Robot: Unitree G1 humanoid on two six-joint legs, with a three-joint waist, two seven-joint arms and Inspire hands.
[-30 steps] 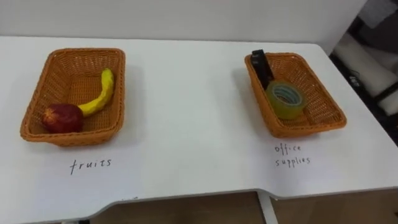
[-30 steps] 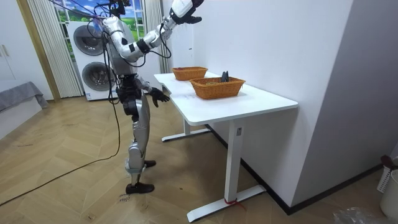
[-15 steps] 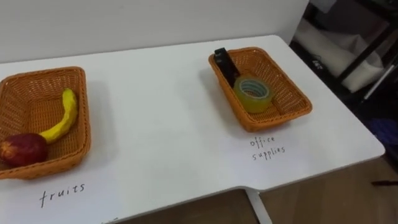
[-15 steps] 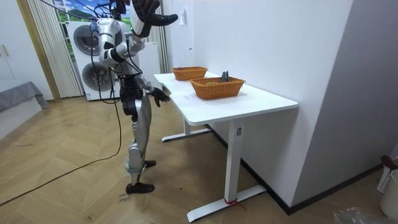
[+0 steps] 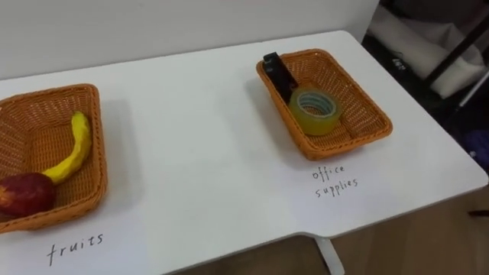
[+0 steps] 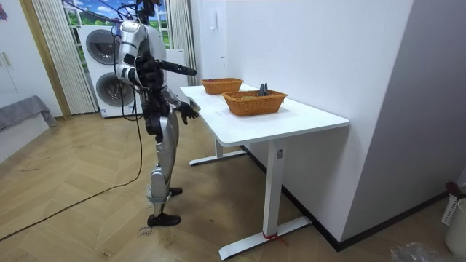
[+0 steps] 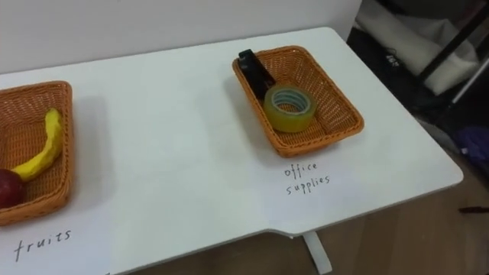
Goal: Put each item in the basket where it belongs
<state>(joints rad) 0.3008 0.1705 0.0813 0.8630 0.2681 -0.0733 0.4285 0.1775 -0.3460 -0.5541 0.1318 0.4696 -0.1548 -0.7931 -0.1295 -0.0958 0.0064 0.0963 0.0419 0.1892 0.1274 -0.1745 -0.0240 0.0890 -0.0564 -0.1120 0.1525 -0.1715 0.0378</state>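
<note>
White table [image 5: 214,153] | right hand [image 6: 186,70] outstretched chest-high, fingers: cannot tell | left hand [image 6: 188,109] low, fingers spread

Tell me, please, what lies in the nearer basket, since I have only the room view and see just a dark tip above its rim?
Observer: A roll of clear tape lies in that office basket, next to the black item whose tip you see.
Operator: Thank you. And the farther basket?
Observer: The fruit basket holds a yellow banana and a dark red fruit.
Operator: Are the baskets marked at all?
Observer: Yes, a handwritten label sits on the table in front of each: one by the office basket, one by the fruit basket.
</note>
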